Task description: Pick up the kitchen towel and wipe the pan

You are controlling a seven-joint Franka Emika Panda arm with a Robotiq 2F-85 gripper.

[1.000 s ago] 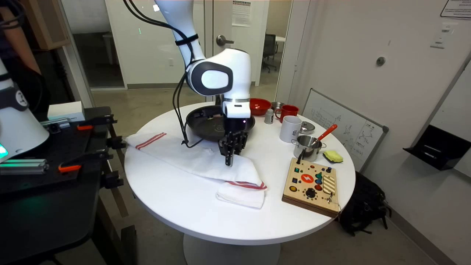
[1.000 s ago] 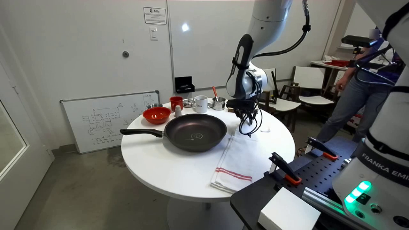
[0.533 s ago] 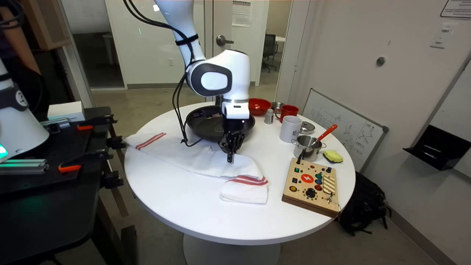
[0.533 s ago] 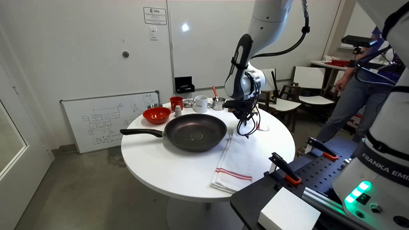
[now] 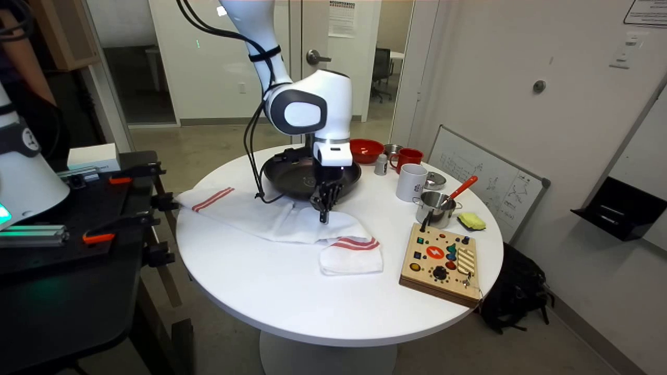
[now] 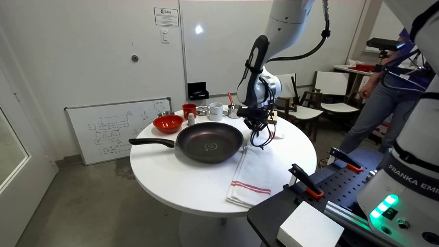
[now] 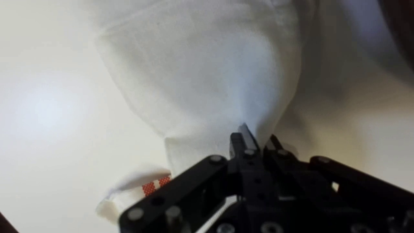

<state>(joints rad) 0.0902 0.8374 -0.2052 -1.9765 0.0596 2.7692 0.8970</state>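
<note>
Kitchen towel (image 5: 292, 225), white with red stripes, lies across a round white table (image 5: 250, 281) while the robot's lone gripper (image 7: 260, 140) clamps a gathered fold of it, jaws together on the cloth in the wrist view. The black pan (image 6: 210, 142) rests just to the left of the towel and the gripper as seen in an exterior view, its handle (image 6: 152, 141) pointing away from both; whether cloth and rim touch cannot be told. The towel's long axis runs past the pan rather than toward it: a flat, striped end reaches toward the table's edge nearest the robot's bench (image 5: 68, 302), while the other striped end bends away on the far side of the grip. The coming move, by the look of it, is a short one sideways, across that long axis, with the fold raised enough to clear the rim before being lowered to wipe. Wiping looks not yet begun, and the flat end could drag behind or catch against the pan's side as the gripper crosses
</note>
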